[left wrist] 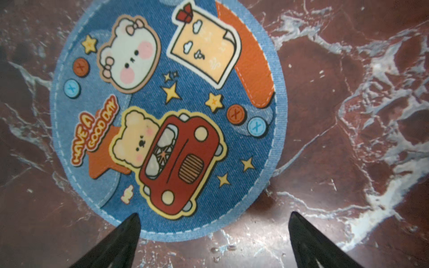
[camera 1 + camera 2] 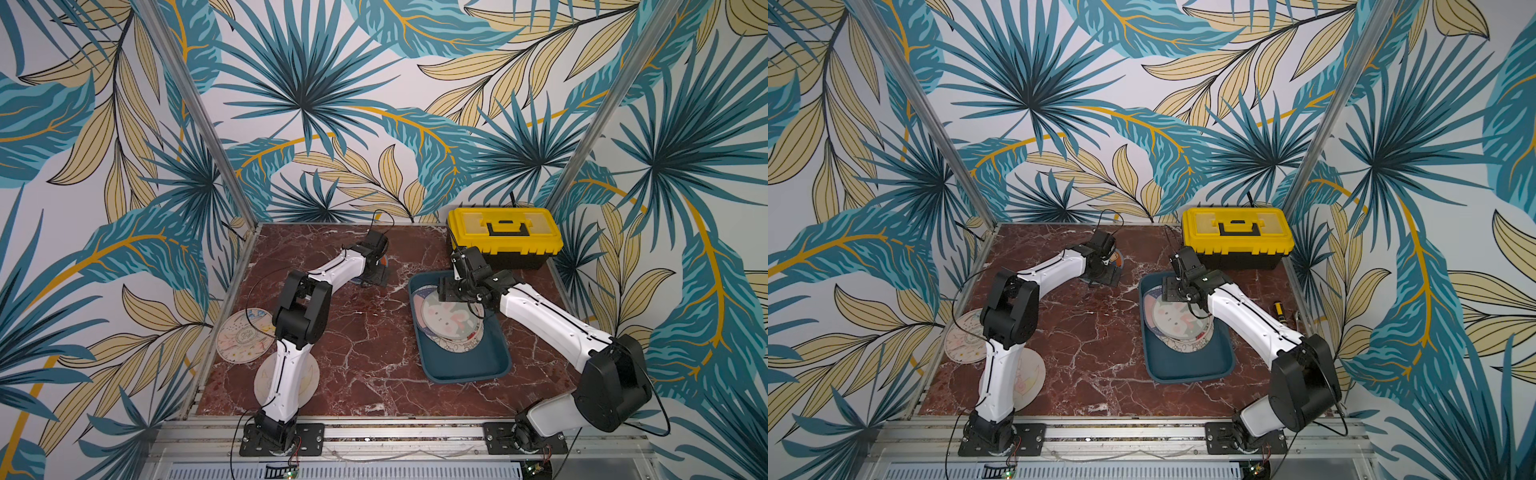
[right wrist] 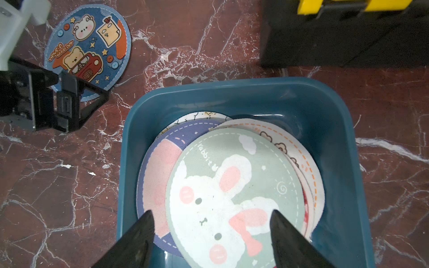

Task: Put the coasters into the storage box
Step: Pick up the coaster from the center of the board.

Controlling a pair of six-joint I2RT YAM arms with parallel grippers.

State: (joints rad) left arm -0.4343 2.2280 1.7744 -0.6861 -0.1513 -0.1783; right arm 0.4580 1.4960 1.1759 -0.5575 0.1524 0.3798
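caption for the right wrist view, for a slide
Right gripper, fingers open, above the rabbit coaster topping the stack in the storage box; a blue coaster lies on the marble table.

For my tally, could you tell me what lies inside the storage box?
Overlapping coasters: green rabbit coaster on top, purple-pink coaster and cream coaster peeking out beneath. Any lower ones are covered.

I count three loose coasters (image 2: 245,337) on the bench (image 2: 365,332), at least four stacked coasters (image 3: 232,185) in one storage box (image 2: 469,368), one toolbox (image 2: 505,232).
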